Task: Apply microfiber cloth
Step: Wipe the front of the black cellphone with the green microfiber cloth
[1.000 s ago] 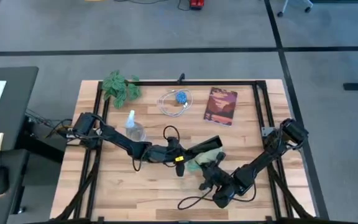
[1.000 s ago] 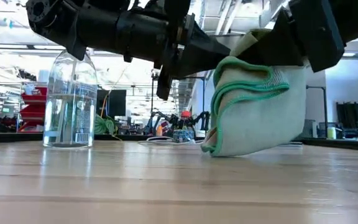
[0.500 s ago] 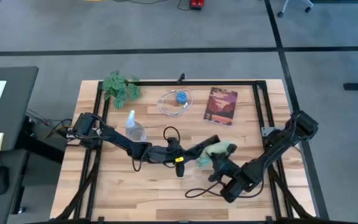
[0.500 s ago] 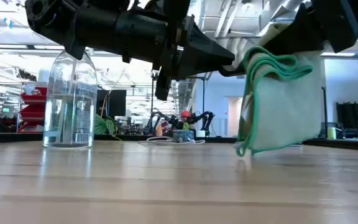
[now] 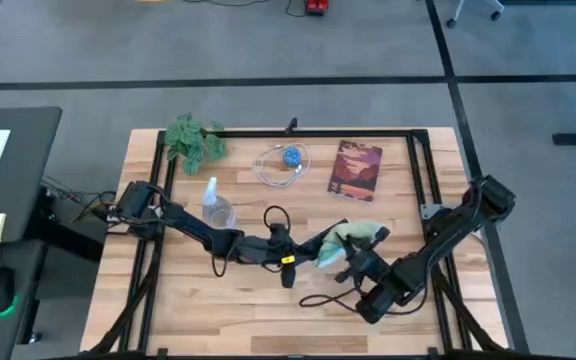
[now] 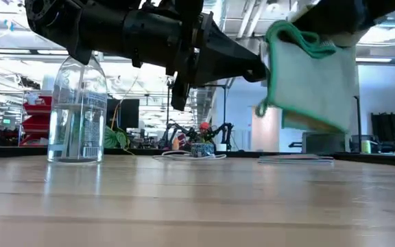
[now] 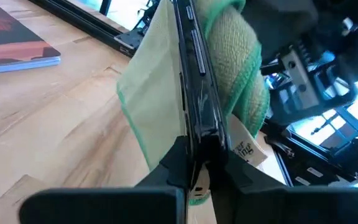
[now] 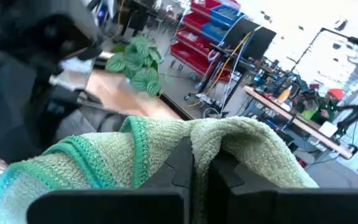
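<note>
The cloth (image 5: 349,243) is off the worktop (image 5: 268,305), hanging in the air near the middle of the surface, between the two arms. In the low view the cloth (image 6: 310,79) hangs as a folded pale green sheet with a darker green hem, its lower edge clear of the wood.

Right claw (image 8: 193,163): fingers drawn together on the upper fold of the cloth (image 8: 166,155), which bunches over them; a white tag shows at one edge. In the high view the right claw (image 5: 357,259) sits just beside the cloth on its near-right side, with the arm running back to the worktop's right edge.

Left claw (image 7: 194,134): fingers closed on a thin black phone (image 7: 193,74) held edge-on. The cloth (image 7: 235,74) lies against the phone, a flat fold on one side and a thicker bunched fold on the other. In the high view the left claw (image 5: 313,246) reaches in from the left and meets the cloth at its left side.

Other items on the worktop: a clear bottle (image 5: 215,205) part-filled with liquid, upright, left of centre; a leafy plant (image 5: 194,138) at the far left corner; a coiled cable with a blue object (image 5: 285,162) at the far middle; a book (image 5: 356,170) with a red-orange cover lying flat, far right of centre. All four stand well apart from the cloth.
</note>
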Controlling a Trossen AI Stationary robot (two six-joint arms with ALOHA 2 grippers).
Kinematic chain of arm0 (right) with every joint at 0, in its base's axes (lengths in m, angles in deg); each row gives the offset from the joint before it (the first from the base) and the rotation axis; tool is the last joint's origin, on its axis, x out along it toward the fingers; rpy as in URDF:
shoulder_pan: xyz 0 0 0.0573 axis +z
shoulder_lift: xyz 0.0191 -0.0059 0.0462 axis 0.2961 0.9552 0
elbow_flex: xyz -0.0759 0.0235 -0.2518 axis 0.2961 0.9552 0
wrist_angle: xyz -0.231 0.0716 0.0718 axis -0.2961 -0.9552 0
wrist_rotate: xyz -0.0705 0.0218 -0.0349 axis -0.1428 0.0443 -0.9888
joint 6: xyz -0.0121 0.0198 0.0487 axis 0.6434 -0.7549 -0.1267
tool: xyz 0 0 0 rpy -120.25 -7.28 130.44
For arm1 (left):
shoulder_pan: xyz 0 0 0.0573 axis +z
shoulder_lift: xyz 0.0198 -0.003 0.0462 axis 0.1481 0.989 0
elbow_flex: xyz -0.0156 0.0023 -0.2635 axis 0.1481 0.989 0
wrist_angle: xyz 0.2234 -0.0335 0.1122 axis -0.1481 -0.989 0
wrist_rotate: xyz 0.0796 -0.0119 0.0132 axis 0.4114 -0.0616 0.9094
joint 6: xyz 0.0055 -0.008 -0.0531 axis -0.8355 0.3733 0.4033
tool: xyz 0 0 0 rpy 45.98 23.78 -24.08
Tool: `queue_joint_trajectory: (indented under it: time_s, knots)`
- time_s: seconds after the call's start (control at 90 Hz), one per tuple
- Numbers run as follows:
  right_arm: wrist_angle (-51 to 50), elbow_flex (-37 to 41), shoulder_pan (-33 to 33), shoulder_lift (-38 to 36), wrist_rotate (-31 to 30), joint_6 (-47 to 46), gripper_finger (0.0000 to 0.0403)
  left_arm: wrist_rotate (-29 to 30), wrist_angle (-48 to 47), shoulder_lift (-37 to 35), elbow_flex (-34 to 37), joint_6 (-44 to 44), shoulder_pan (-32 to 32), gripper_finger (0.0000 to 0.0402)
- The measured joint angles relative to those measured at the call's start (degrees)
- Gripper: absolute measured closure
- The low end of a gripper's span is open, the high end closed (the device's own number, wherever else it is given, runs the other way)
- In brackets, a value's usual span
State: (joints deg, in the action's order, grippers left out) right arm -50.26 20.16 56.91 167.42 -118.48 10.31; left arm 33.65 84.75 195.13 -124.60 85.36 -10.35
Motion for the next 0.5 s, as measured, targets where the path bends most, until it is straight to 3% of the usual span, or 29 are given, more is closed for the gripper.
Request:
queue_joint_trajectory:
  time_s: [0.256, 0.5]
  knots:
    - [23.42, 0.00, -0.31, 5.64, 1.90, 20.09, 0.0403, -0.91, -0.85, 0.04, 0.17, -0.69, -0.02, 0.0391]
    - [42.67, -0.04, -1.44, 9.35, 10.15, 37.81, 0.0403, -0.70, -0.63, 0.09, 0.17, -1.03, -0.02, 0.0392]
